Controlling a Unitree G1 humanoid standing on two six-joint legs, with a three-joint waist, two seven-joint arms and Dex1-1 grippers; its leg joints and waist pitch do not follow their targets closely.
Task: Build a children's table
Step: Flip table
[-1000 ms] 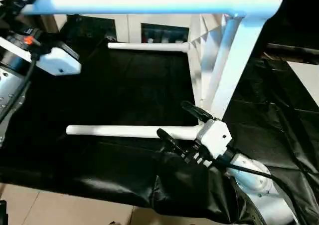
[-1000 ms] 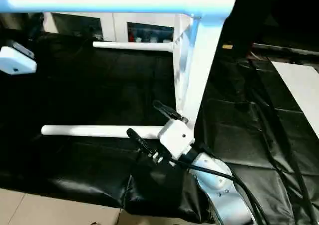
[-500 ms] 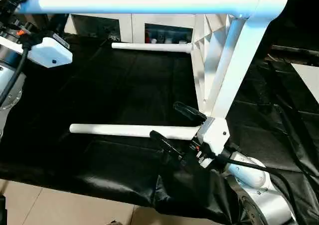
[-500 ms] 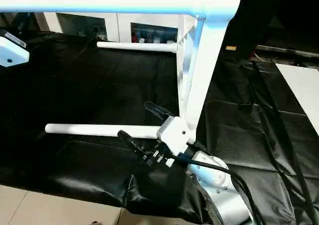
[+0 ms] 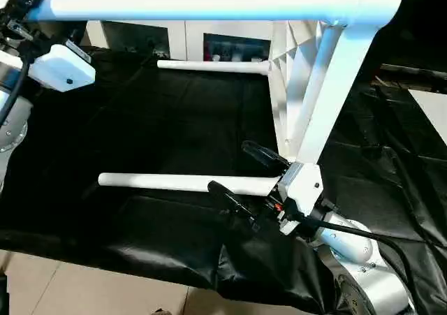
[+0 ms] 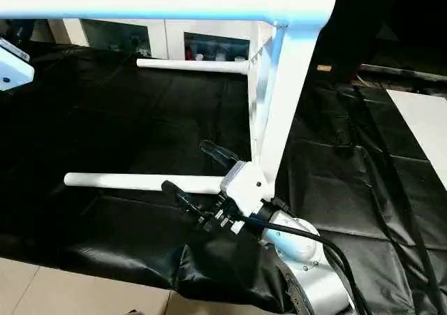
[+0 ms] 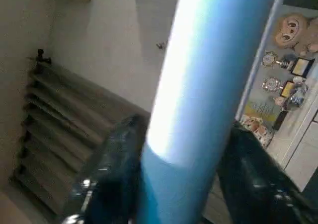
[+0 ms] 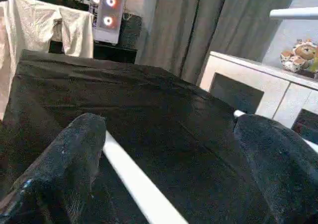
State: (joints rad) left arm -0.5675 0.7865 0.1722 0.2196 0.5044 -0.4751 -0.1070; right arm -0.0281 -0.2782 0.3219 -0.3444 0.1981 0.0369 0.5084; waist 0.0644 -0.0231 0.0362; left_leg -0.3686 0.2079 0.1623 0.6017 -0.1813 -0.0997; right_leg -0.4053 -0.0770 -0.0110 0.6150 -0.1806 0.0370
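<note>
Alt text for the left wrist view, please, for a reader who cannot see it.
A thick white table leg runs up the picture between the left gripper's two black fingers, which stand on either side of it. Behind are a pale wall, a grey-brown curtain and a glass-fronted cabinet holding small toys.

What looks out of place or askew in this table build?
The table top stands on edge on the black cloth, so its legs stick out sideways rather than down. Nothing looks spilled or broken.
</note>
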